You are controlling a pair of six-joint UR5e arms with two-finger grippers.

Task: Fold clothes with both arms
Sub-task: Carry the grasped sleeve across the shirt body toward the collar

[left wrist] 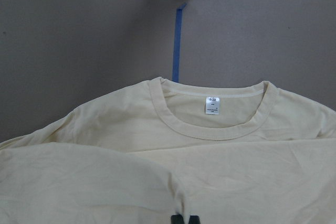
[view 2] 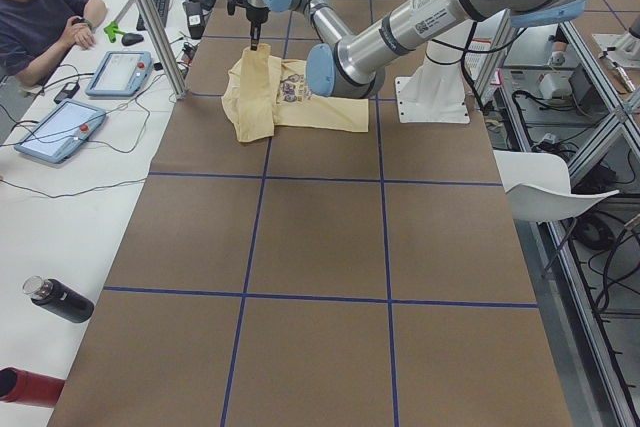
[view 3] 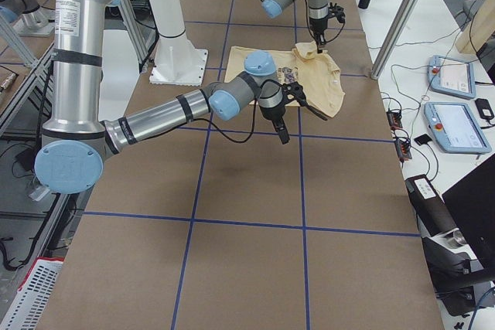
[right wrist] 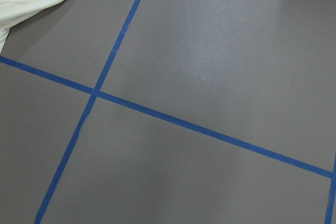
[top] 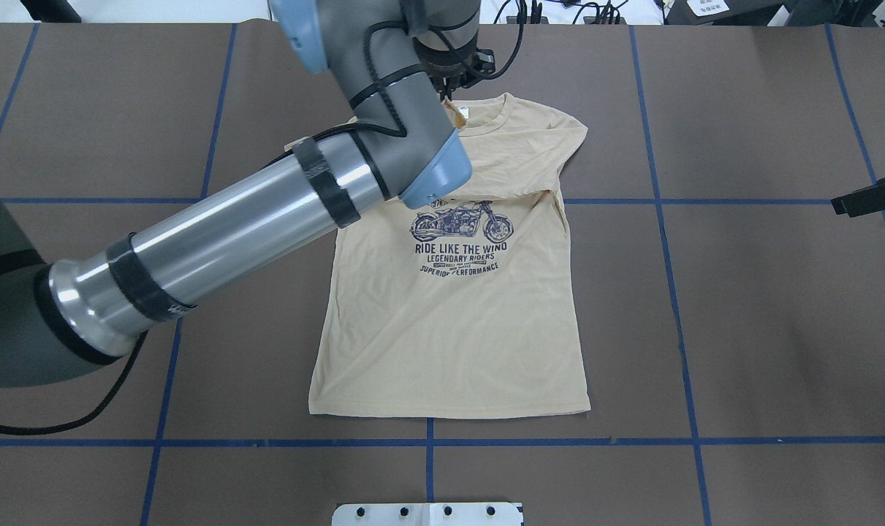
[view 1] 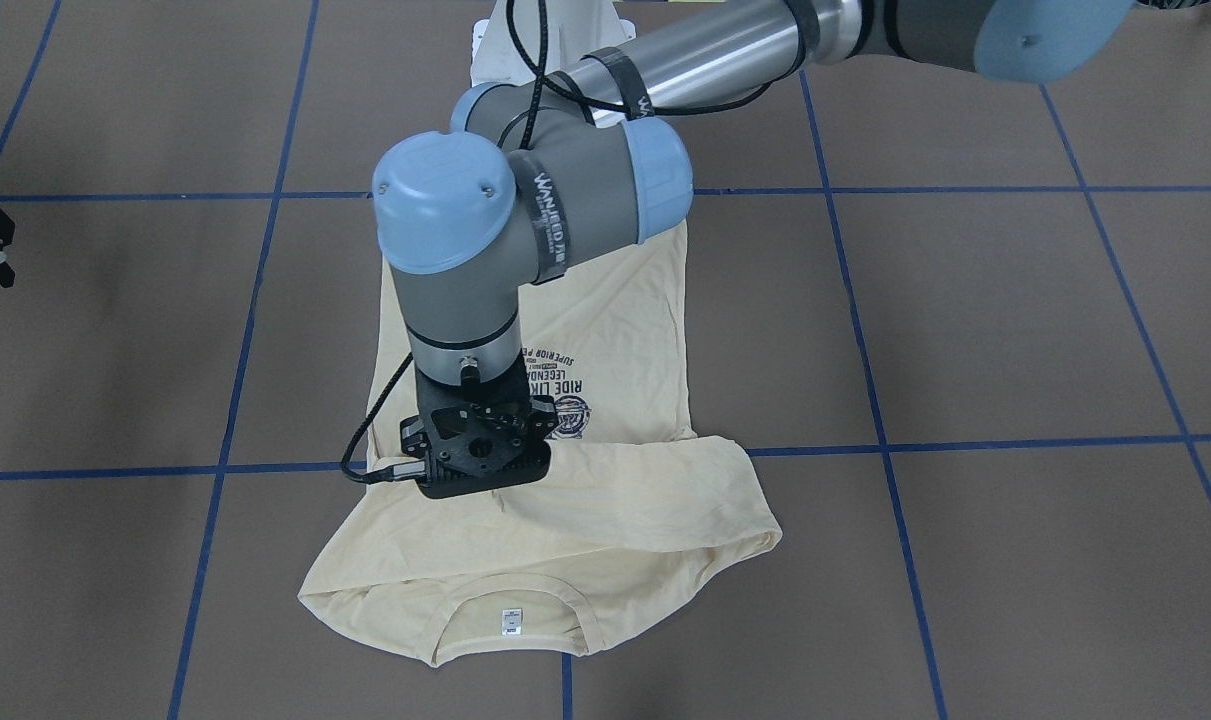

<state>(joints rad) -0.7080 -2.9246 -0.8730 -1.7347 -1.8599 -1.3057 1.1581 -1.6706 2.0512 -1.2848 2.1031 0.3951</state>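
Lying print-up at mid-table (top: 742, 329), the shirt (top: 449, 329) has a lifted sleeve fold clamped in the left gripper (left wrist: 182, 217). The thin knit could slip free or drag the body askew. Well aside, the right gripper (top: 870, 197) hangs over bare table, its jaws wide open.

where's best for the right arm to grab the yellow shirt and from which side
Probably the shoulder corner of the pale cream-yellow knit shirt on the robot's right. It lies flat with a free outer edge facing the black two-finger right gripper. Come in from that side, fingers pinching top-down across the edge.
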